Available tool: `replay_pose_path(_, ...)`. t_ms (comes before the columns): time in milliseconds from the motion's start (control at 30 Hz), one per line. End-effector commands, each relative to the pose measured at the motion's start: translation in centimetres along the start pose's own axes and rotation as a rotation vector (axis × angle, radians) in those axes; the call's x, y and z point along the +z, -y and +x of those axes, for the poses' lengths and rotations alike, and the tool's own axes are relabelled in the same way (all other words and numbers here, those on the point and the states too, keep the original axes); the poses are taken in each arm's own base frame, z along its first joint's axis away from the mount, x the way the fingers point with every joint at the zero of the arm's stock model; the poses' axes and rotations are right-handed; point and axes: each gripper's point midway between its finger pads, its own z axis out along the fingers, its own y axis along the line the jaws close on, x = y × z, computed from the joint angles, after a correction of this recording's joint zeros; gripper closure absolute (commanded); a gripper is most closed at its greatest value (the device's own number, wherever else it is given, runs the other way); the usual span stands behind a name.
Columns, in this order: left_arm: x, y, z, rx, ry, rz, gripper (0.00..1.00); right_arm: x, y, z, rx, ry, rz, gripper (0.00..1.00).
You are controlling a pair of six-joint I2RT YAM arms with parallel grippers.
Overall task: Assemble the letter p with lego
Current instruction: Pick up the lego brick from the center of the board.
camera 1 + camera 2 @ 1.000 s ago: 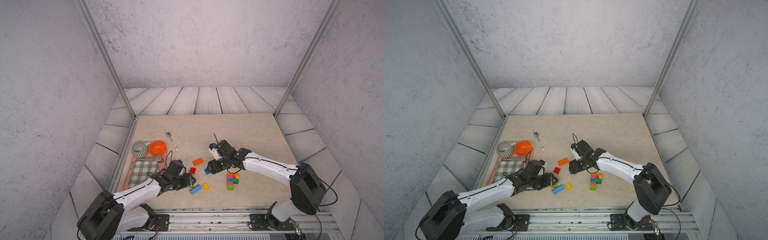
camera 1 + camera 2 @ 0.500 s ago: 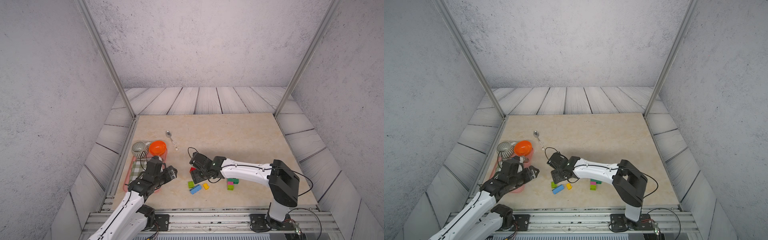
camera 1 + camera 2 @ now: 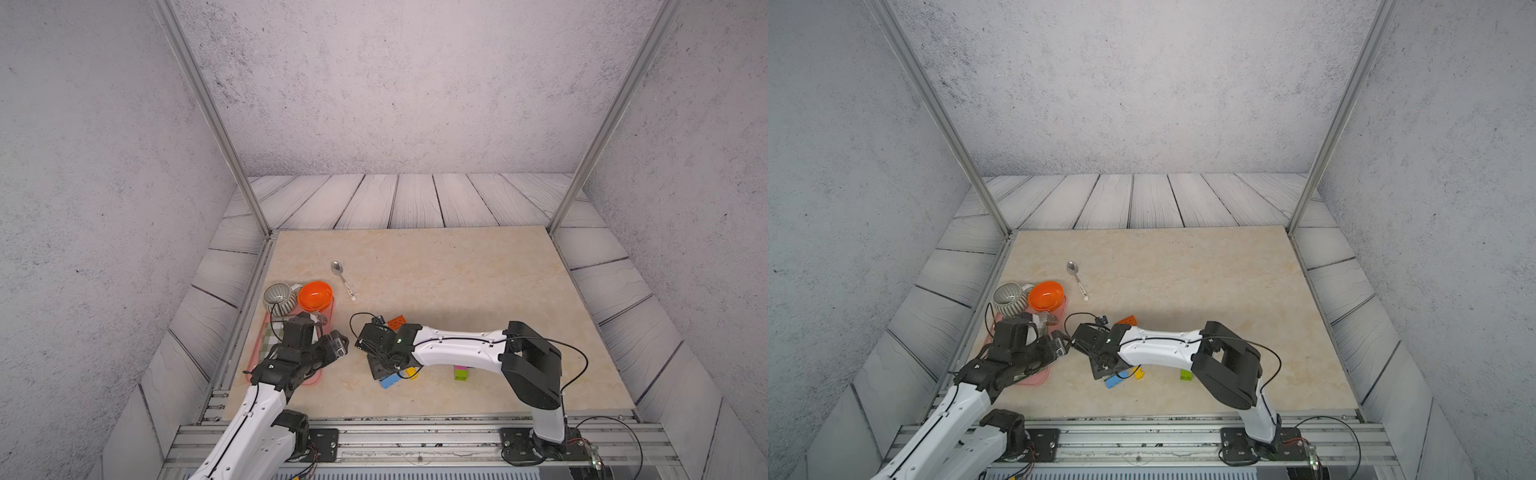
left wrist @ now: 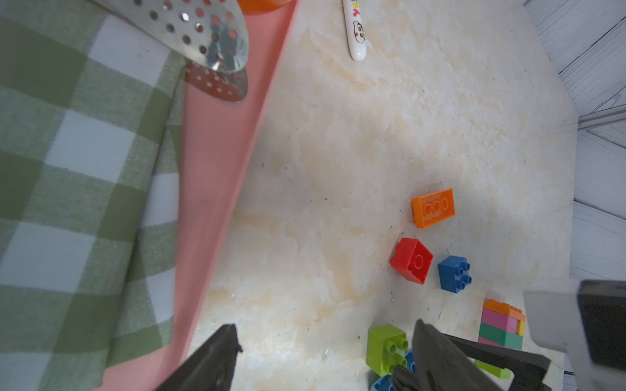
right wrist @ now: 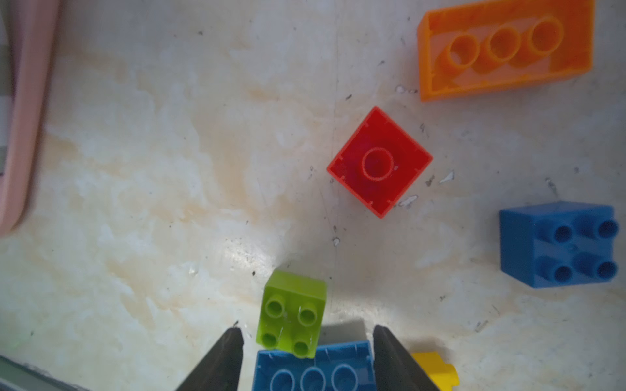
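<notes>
right end effector (image 5: pixel 306 329) straddling upturned long blue brick (image 5: pixel 313 370), lime brick (image 5: pixel 291 313) against it, upturned red brick (image 5: pixel 379 162) beyond

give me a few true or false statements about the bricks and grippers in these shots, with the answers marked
1. The red brick lies with its studs up. False: its hollow underside faces up.
2. The left gripper is open, with nothing between its jaws. True.
3. The white-handled spoon lies inside the pink tray. False: it lies on the table, beside the tray.
4. The long blue brick lies between the jaws of the right gripper. True.
</notes>
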Motion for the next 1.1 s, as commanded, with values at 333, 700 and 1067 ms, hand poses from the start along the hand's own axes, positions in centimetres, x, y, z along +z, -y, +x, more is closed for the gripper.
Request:
replay_pose_path(333,0.2,-0.3,0.4,0.008,-0.015,0.010,0.15,1.5,-0.2,0.6,-0.004,-0.051,0.080,0.46)
replay_pose_path(700,0.3,-0.2,0.4,0.007,-0.021,0.013,0.15,2.3,-0.3,1.1,-0.017,-0.079,0.095,0.48)
replay_pose_path(1067,0.3,0.0,0.3,0.008,-0.022,0.022,0.15,1.9,0.2,0.8,-0.025,-0.067,0.124,0.68)
